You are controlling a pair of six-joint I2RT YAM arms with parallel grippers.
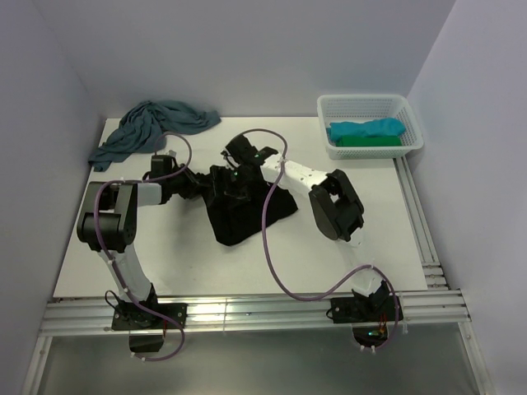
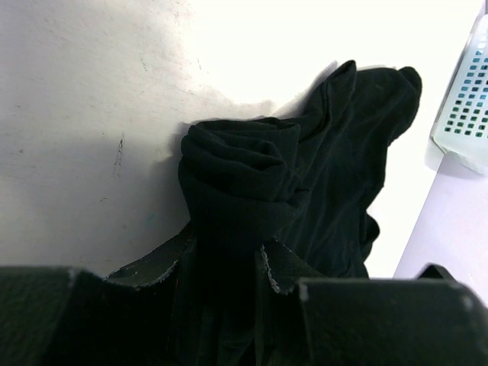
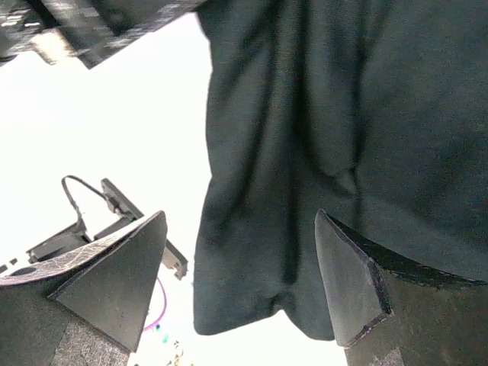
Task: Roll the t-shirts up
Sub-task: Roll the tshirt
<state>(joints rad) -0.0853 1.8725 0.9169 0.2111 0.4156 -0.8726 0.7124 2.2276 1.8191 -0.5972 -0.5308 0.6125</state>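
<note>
Left gripper is clamped narrow on the bunched, partly rolled end of the black t-shirt, which lies mid-table between both arms. Right gripper stands wide open at the shirt's left edge, gripping nothing. Judged step: rolling this shirt. The next move calls for the right jaws to take cloth and turn it inward. Dusty-blue t-shirt lies loose far left. Turquoise t-shirt and green t-shirt lie bundled in the white mesh basket.
</note>
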